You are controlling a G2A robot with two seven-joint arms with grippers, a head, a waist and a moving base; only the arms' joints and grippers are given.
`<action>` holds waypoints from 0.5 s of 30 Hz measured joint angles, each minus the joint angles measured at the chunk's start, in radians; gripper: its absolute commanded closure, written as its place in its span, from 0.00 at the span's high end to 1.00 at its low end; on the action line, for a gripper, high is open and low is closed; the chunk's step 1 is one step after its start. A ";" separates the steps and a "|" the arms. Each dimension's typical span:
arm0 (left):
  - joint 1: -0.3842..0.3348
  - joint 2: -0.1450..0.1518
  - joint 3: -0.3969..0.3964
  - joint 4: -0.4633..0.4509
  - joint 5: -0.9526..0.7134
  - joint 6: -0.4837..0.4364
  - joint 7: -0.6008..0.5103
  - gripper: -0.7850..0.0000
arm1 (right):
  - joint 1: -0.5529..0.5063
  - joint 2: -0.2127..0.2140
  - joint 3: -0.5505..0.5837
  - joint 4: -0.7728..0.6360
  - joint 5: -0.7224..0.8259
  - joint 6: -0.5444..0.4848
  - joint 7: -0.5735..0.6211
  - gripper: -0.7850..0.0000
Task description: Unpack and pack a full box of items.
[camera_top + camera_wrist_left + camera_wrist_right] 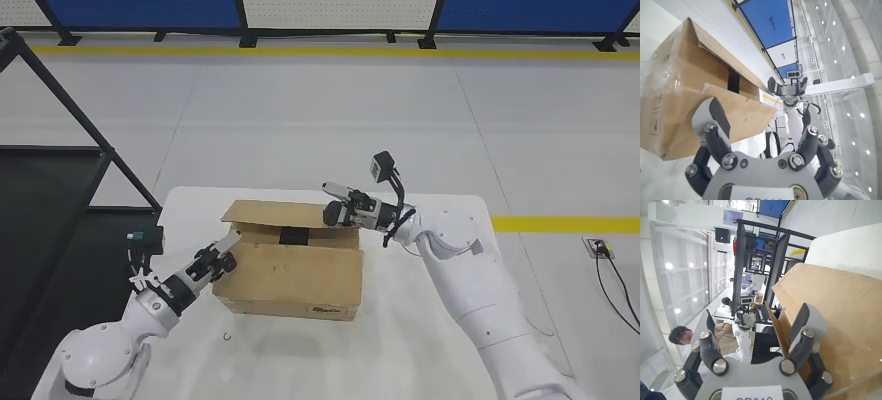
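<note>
A brown cardboard box (pixel 295 275) lies in the middle of the white table (pixel 420 330). Its top flaps are partly lifted, with a dark gap (pixel 293 236) between them. My left gripper (pixel 212 262) is at the box's left end, open. In the left wrist view, one finger (pixel 719 115) rests against the long front flap. My right gripper (pixel 340 205) is at the far right top corner of the box, open. In the right wrist view, one finger (pixel 802 323) lies on a flap (pixel 829 304) whose thin edge stands between the jaws. The box's contents are hidden.
A black metal frame (pixel 70 130) stands off the table's left side. A small ring-like bit (pixel 228 335) lies on the table in front of the box. Bare table stretches in front of and to the right of the box.
</note>
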 measured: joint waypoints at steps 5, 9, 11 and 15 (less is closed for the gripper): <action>-0.067 -0.011 0.071 0.040 0.028 0.051 0.051 1.00 | -0.034 0.007 0.001 -0.065 0.008 0.091 0.000 1.00; -0.103 -0.018 0.111 0.063 0.039 0.072 0.076 1.00 | -0.052 0.012 -0.004 -0.082 -0.006 0.130 -0.005 1.00; -0.114 -0.021 0.124 0.071 0.044 0.076 0.084 1.00 | -0.059 0.013 -0.007 -0.082 -0.006 0.143 -0.003 1.00; -0.126 -0.026 0.131 0.079 0.033 0.077 0.100 1.00 | -0.073 0.015 -0.016 -0.079 -0.003 0.149 0.012 1.00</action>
